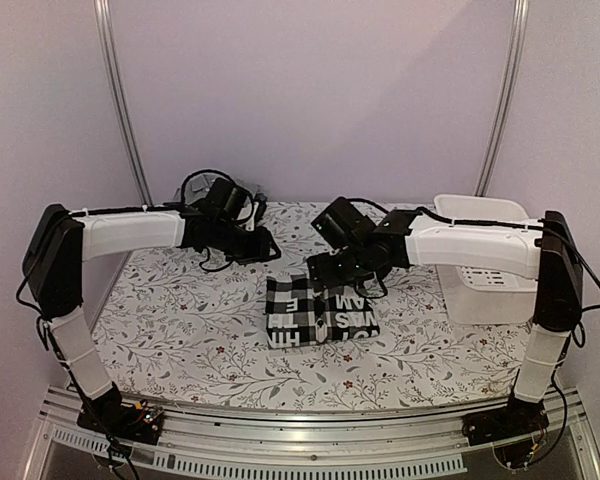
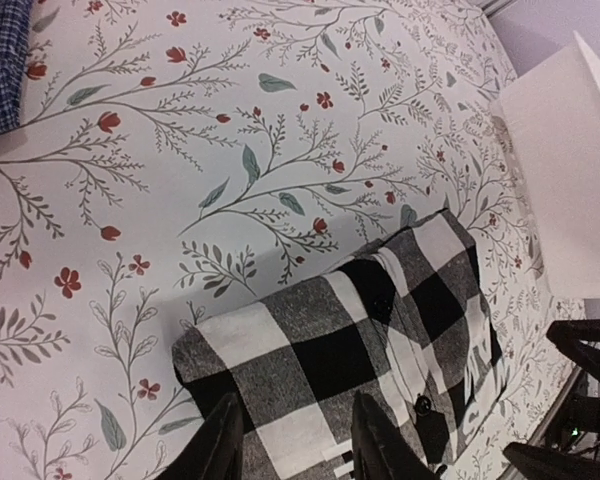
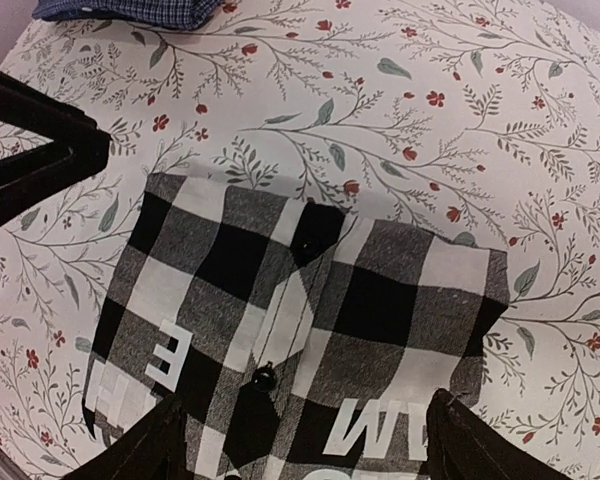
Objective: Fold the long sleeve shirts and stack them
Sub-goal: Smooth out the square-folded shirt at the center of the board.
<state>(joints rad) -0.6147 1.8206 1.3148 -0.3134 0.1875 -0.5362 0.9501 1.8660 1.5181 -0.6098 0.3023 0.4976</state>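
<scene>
Folded black-and-white checked shirt (image 1: 320, 312) flat at centre of floral tablecloth (image 1: 180, 330), right gripper (image 3: 305, 440) above it, fingers wide apart, left gripper (image 2: 300, 445) near its far-left corner, fingers apart, both empty.

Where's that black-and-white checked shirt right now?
In the overhead view, the checked shirt lies folded near the middle of the floral table, to the left of the white basket.

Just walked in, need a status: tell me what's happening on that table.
A black-and-white checked shirt lies folded in a neat rectangle mid-table. The left pincer and right pincer hover by it, both open, gripping nothing. A blue shirt lies apart from it; a white basket stands to the right.
</scene>
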